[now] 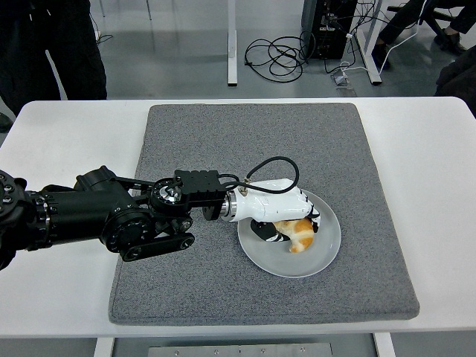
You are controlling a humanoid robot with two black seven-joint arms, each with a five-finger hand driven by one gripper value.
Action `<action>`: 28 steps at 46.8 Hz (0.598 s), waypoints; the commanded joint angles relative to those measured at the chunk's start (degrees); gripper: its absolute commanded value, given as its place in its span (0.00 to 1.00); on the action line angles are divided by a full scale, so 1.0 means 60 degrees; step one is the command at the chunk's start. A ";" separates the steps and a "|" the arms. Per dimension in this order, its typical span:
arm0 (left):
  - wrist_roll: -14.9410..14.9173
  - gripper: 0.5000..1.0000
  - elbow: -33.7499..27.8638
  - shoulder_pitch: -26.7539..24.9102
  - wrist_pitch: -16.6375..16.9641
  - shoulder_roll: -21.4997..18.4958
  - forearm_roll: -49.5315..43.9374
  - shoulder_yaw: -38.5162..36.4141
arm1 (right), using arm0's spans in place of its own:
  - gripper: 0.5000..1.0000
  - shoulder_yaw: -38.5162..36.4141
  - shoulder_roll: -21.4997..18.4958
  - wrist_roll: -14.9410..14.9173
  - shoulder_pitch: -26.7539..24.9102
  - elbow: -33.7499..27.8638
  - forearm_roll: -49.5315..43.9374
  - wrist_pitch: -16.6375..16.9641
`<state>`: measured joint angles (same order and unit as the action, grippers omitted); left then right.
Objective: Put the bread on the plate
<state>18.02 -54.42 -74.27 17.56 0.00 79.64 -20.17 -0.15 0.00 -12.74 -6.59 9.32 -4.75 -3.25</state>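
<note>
A golden-brown piece of bread (300,236) lies on the round white plate (321,256), which sits on the grey mat (223,134). My left hand (288,224), white with black fingers, reaches in from the left over the plate's left half. Its fingers (314,216) and thumb (265,233) curl around the bread's upper part, and the bread's lower end rests on the plate. The hand's back hides the top of the bread. My right arm is out of sight.
The bulky black left forearm (111,216) lies across the mat's left edge and the white table (431,186). A person in dark clothes (59,44) stands beyond the table's far left corner. Cables and table legs lie on the floor behind.
</note>
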 commanded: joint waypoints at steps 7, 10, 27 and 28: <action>-0.0030 0.18 -0.0011 -0.0044 -0.0026 0.0001 -0.0148 0.0036 | 1.00 -0.0004 0.0000 0.0000 0.0000 0.0000 0.0000 0.0000; -0.0030 0.63 -0.0011 -0.0059 -0.0055 0.0001 -0.0148 0.0021 | 1.00 0.0010 0.0000 0.0000 0.0000 0.0000 0.0000 0.0000; -0.0060 0.94 -0.0289 -0.0161 -0.0494 0.0001 -0.0177 0.0050 | 1.00 -0.0004 0.0000 0.0000 0.0000 0.0000 0.0000 0.0000; -0.0060 0.94 -0.0319 -0.0176 -0.0495 0.0001 -0.0177 0.0050 | 1.00 0.0010 0.0000 0.0000 0.0000 0.0000 0.0000 0.0000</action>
<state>17.64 -55.85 -75.23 14.73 0.00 78.57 -19.92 -0.11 0.00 -12.74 -6.59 9.32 -4.75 -3.25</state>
